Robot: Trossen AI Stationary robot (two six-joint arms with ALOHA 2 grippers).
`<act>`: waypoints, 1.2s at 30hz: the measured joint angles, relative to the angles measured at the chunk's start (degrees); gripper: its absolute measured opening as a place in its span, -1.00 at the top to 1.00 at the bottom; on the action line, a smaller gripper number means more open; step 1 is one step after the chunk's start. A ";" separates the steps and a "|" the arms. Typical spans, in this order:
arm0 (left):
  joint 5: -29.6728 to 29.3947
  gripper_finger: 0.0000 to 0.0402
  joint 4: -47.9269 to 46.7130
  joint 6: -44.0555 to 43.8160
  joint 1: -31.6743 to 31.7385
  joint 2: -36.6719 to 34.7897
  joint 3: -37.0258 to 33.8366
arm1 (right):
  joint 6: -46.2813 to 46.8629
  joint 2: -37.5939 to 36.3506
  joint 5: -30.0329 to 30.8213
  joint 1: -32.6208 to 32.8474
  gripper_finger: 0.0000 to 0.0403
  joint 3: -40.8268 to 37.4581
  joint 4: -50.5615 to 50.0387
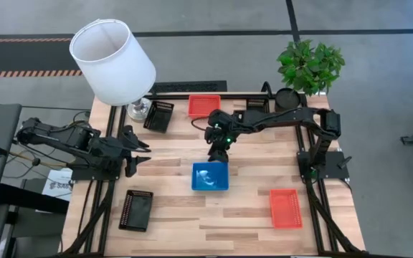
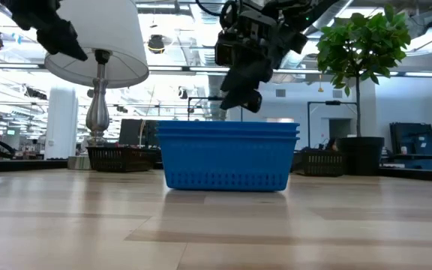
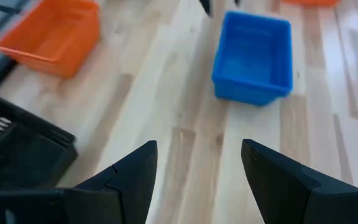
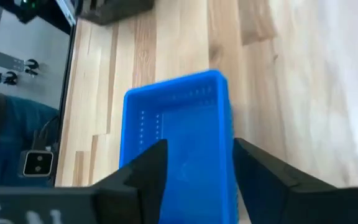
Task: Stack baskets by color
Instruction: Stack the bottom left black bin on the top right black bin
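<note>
While the right end effector (image 1: 218, 154) hung with its fingers apart, holding nothing, the blue plastic mesh baskets (image 1: 210, 176) sat stacked mid-worktop right below it. The left end effector (image 1: 136, 150), also apart and empty, waited farther away.

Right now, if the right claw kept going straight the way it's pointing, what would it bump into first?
Most likely the blue basket. The right gripper is open and points down at it from just above, so it would probably meet the basket's rim or floor before the table.
</note>
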 joint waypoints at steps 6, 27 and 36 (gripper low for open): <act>15.24 -0.10 -0.44 1.91 -0.46 5.80 0.00 | -0.49 -1.81 0.07 -0.17 -0.10 2.31 -6.73; 26.25 -0.10 -0.75 0.59 -10.57 33.06 0.00 | -1.07 -15.67 14.82 10.57 0.09 1.29 -24.49; 26.08 -0.10 0.83 0.67 -11.89 43.07 0.00 | 0.07 -20.96 18.99 12.77 0.12 1.29 -27.09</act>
